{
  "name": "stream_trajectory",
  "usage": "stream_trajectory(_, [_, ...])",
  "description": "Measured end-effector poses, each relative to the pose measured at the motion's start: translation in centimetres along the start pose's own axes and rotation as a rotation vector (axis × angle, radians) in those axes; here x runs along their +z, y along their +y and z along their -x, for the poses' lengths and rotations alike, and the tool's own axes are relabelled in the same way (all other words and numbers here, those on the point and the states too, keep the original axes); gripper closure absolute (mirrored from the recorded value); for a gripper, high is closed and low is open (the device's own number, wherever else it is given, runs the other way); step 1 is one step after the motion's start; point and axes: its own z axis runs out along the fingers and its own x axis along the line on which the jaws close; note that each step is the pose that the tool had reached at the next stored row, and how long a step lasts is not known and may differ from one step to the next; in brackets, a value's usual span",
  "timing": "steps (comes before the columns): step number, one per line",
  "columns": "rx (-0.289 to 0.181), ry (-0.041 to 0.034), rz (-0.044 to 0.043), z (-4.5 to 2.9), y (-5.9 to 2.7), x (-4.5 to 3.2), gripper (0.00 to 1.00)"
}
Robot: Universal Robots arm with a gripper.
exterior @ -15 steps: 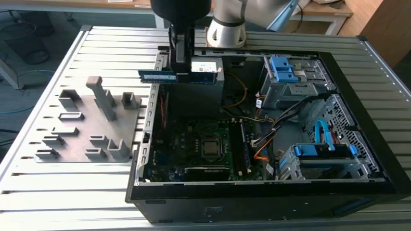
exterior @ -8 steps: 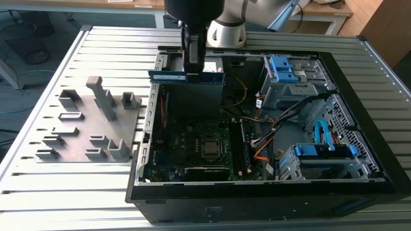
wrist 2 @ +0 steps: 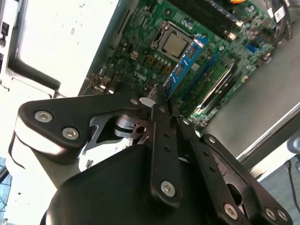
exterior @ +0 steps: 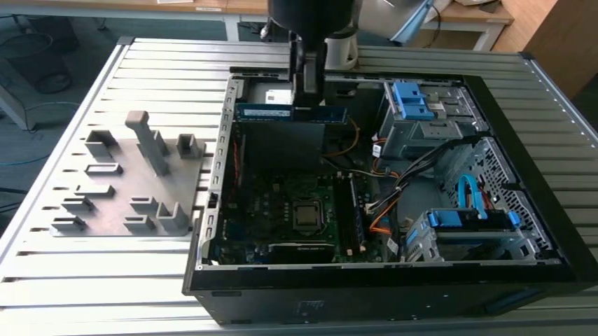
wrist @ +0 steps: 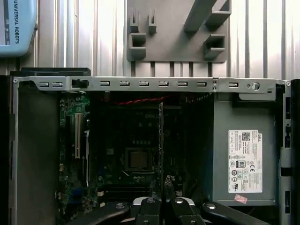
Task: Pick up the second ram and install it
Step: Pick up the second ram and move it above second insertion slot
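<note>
The second ram (exterior: 291, 113) is a long, thin stick with a bluish face. It hangs level over the back part of the open computer case (exterior: 523, 140), and my gripper (exterior: 309, 103) is shut on its upper edge from above. In the second wrist view the ram (wrist 2: 185, 63) runs out from my gripper (wrist 2: 159, 97) above the green motherboard (wrist 2: 140, 47). The first wrist view shows the ram (wrist: 161, 136) edge-on as a thin dark line beyond my gripper (wrist: 167, 182). The long memory slots (exterior: 355, 210) lie beside the processor socket (exterior: 307, 213), below and in front of the stick.
A grey holder block (exterior: 131, 175) with upright posts sits on the slatted table at the exterior view's left of the case. Blue drive brackets (exterior: 411, 101), cables (exterior: 402, 182) and a drive cage (exterior: 467, 224) fill the case's right side. A silver power supply (wrist: 243, 159) borders the board.
</note>
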Motion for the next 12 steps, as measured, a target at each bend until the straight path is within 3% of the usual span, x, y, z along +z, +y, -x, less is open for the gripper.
stream_trajectory(5, [0.000, -0.0002, 0.0024, 0.02, -1.55, 0.03, 0.86])
stream_trajectory(7, [0.000, -0.0057, 0.0037, 0.02, -2.07, 0.14, 0.86])
stream_trajectory(9, [0.000, -0.0174, 0.0049, 0.02, -2.52, 0.25, 0.86])
stream_trajectory(12, [-0.001, -0.0463, 0.0058, 0.03, -3.09, 0.41, 0.86])
